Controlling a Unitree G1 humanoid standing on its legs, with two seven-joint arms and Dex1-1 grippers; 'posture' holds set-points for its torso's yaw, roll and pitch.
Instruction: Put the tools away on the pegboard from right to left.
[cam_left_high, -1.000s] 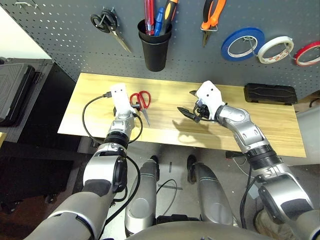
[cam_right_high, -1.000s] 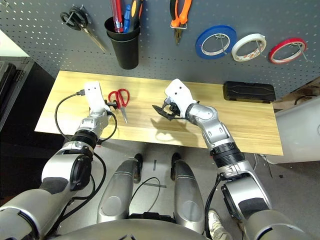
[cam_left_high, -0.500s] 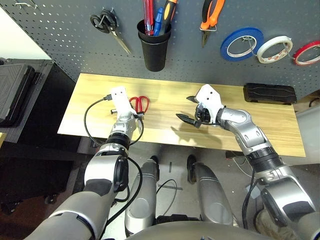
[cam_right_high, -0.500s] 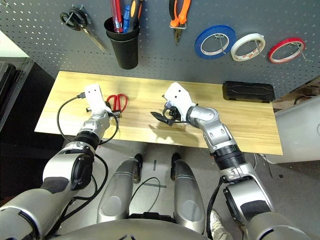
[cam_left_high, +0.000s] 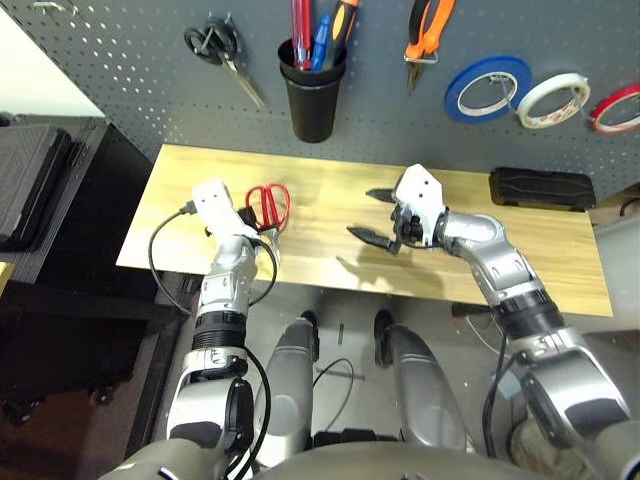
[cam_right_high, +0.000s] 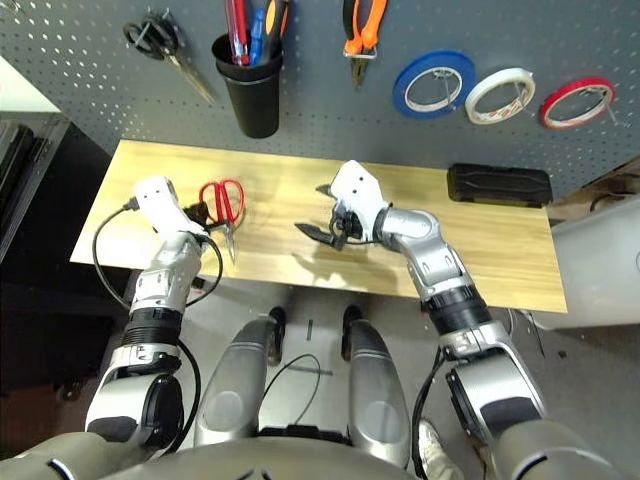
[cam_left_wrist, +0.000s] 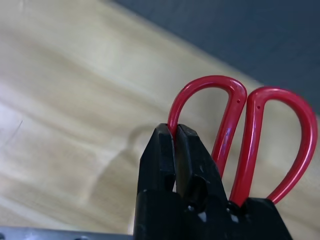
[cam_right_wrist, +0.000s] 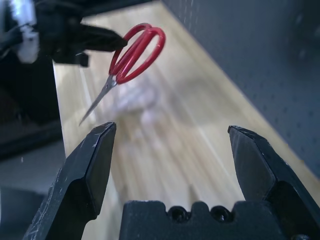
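Observation:
My left gripper (cam_left_wrist: 172, 132) is shut on one red loop of the small red-handled scissors (cam_left_high: 265, 204). It holds them just above the table's left part, blades pointing toward me. My right gripper (cam_left_high: 372, 213) stands open over the middle of the table (cam_left_high: 320, 240), holding nothing, and faces the scissors (cam_right_wrist: 135, 52). On the pegboard (cam_left_high: 120, 60) hang the orange-and-black pliers (cam_left_high: 425, 25) and, at far right, the red tape ring (cam_left_high: 615, 108). A red-handled screwdriver (cam_left_high: 299, 30) stands in the black cup (cam_left_high: 312, 95).
Black-handled scissors (cam_left_high: 215, 45) hang at the pegboard's left. Blue (cam_left_high: 485, 88) and white (cam_left_high: 550, 98) tape rolls hang left of the red ring. A flat black case (cam_left_high: 541, 187) lies at the table's back right. Dark cases (cam_left_high: 30, 180) stand left of the table.
My left gripper shut on the scissors' handle, lifted them off the table and swung a little to the left. The right gripper drifted slightly left, still open.

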